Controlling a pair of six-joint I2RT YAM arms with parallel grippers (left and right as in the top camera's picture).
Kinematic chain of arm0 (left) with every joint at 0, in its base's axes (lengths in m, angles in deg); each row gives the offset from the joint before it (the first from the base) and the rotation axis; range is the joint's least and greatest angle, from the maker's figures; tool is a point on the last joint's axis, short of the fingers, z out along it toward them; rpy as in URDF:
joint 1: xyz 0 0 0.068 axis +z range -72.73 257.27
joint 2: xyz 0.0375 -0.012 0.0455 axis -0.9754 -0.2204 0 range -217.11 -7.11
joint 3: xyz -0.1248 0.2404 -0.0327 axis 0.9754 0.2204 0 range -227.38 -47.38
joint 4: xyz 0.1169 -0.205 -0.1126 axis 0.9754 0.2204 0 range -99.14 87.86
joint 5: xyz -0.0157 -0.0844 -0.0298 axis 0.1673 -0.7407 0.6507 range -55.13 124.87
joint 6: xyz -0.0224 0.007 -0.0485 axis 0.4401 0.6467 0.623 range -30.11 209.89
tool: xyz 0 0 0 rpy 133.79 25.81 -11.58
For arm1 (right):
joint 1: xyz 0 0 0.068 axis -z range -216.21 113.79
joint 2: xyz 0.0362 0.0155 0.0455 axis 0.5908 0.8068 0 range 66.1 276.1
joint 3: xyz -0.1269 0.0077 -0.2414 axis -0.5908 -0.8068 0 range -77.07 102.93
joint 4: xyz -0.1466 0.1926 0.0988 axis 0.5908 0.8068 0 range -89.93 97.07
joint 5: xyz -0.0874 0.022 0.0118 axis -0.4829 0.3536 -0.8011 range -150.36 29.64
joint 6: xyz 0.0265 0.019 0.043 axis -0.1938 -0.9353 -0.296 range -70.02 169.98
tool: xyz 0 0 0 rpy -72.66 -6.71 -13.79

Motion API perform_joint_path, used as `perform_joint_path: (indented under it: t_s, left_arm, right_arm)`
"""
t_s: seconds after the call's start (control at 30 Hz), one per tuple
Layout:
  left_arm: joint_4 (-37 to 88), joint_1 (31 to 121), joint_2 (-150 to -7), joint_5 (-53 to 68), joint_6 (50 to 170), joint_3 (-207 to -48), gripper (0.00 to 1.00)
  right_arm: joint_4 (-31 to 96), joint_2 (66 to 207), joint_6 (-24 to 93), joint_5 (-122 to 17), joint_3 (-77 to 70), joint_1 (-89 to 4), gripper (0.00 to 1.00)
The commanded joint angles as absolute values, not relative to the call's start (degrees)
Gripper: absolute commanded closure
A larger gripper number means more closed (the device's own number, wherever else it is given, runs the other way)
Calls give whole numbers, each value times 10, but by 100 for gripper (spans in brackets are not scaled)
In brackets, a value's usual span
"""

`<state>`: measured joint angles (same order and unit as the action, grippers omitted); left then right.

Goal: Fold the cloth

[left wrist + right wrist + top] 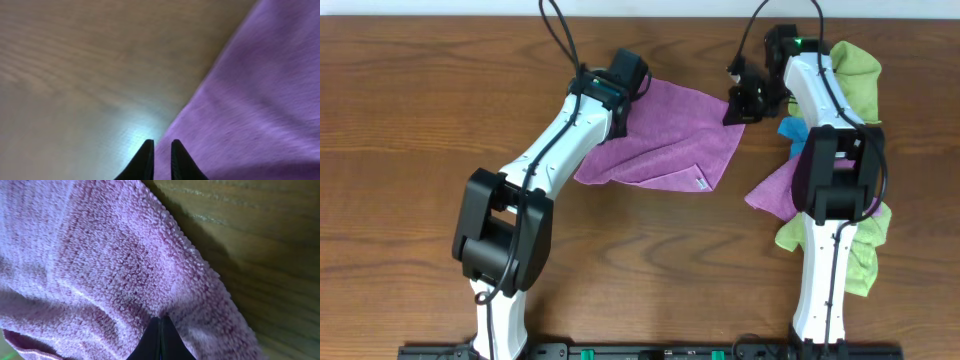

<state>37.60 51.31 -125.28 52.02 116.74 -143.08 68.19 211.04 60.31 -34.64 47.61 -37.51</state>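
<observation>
The purple-magenta cloth (670, 140) lies spread on the table, with its white tag (702, 183) at the near corner. My left gripper (620, 95) is at the cloth's far-left edge. In the left wrist view its fingers (162, 150) are nearly together, with the cloth's edge (250, 100) below them. My right gripper (740, 105) is at the cloth's right corner. In the right wrist view its fingers (160, 330) are shut and pinch the fuzzy cloth (100, 265). The corners under both grippers are hidden in the overhead view.
A second purple cloth (772, 190) lies bunched beside the right arm. Lime-green cloths sit at the far right (855, 65) and near right (855, 255). A blue cloth (790, 130) peeks out by the right arm. Bare wood shows at the left (410, 130).
</observation>
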Motion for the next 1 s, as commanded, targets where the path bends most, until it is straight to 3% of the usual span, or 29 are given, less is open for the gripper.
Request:
perform_joint_path:
  t_s: [0.0,0.03,0.1,0.13,0.17,0.2,0.57,0.97]
  left_arm:
    - [333,520,-1275,470,1075,-1434,90]
    - [306,523,-1282,451,1053,-1434,91]
    - [258,530,-1294,422,1021,-1433,94]
    - [238,533,-1297,410,1010,-1433,94]
    - [213,538,-1304,397,1003,-1433,94]
    - [182,544,-1310,378,1001,-1433,94]
    - [8,566,-1390,187,1002,-1433,94]
    - [10,567,-1419,237,1001,-1433,94]
  right_arm:
    - [686,2084,597,-349,512,-375,95]
    - [689,2072,597,-348,516,-374,51]
    - [696,2051,597,-349,517,-374,47]
    - [700,2040,597,-348,517,-374,49]
    - [705,2030,597,-348,517,-374,71]
    - [709,2017,597,-348,517,-374,99]
    - [729,1924,599,-366,516,-376,99]
    - [731,1924,599,-420,506,-388,99]
